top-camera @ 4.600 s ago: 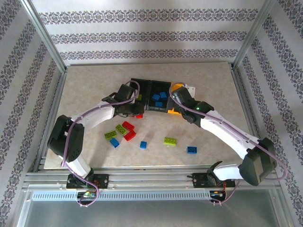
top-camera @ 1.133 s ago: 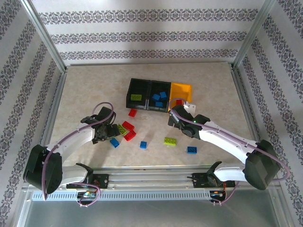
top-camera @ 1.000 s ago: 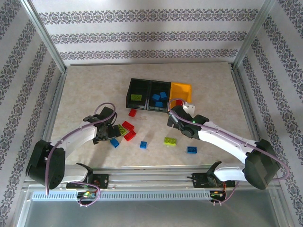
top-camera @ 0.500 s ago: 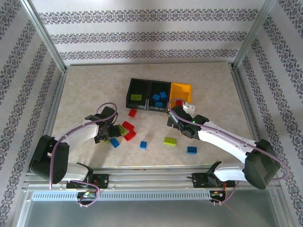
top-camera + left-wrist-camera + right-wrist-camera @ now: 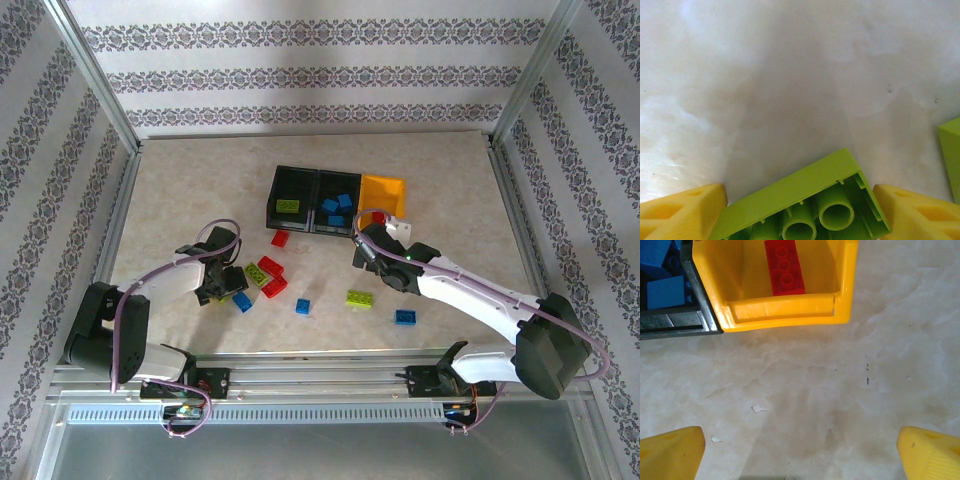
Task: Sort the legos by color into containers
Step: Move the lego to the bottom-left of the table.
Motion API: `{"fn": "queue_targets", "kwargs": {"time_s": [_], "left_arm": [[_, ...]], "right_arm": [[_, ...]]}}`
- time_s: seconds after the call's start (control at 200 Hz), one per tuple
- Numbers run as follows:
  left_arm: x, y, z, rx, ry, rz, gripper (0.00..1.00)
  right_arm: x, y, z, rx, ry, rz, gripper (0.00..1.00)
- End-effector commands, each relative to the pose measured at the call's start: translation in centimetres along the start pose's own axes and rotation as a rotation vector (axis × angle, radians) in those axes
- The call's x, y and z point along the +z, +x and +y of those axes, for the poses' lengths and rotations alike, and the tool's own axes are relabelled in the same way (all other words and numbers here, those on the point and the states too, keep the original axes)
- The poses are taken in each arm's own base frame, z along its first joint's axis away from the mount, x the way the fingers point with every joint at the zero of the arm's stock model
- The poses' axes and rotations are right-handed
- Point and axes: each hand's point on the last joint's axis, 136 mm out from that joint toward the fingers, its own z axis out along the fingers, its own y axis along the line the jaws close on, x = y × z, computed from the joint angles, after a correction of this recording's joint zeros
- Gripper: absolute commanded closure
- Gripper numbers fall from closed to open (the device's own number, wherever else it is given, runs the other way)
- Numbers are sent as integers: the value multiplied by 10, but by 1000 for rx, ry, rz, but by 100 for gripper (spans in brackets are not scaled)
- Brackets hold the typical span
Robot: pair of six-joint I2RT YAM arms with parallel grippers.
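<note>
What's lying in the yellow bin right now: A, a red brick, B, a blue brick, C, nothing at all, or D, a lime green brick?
A: the right wrist view shows one red brick lying upside down inside the yellow bin.

No readable text, labels or numbers; brick studs perhaps too blurred.

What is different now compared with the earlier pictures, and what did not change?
The left gripper drew back from the left black bin toward the near left and came down over a lime green brick, which now lies between its fingers; a firm grip cannot be confirmed. The right gripper pulled back from the yellow bin and is open. The red brick by the left black bin moved slightly left; the other loose bricks and the bins stayed in place.
</note>
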Motion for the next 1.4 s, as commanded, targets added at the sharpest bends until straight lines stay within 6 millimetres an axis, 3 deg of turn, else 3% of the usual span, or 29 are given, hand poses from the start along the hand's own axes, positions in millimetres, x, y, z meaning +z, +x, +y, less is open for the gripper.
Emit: {"fn": "queue_targets", "kwargs": {"time_s": [0.0, 0.23, 0.54, 0.829, 1.159, 1.394], "left_arm": [[7, 3, 1, -34, 23, 16, 23], [1, 5, -5, -39, 65, 18, 18], [1, 11, -6, -61, 86, 21, 22], [-6, 9, 16, -77, -19, -1, 16], [-13, 3, 31, -212, -15, -45, 18], [-16, 16, 40, -283, -23, -31, 15]], "right_arm": [[-3, -1, 3, 10, 1, -5, 2], [0, 0, 7, -3, 2, 8, 2], [4, 3, 11, -11, -1, 23, 2], [4, 0, 14, -22, -4, 22, 2], [5, 0, 14, -37, -3, 26, 2], [8, 4, 11, -28, 3, 39, 2]]}}
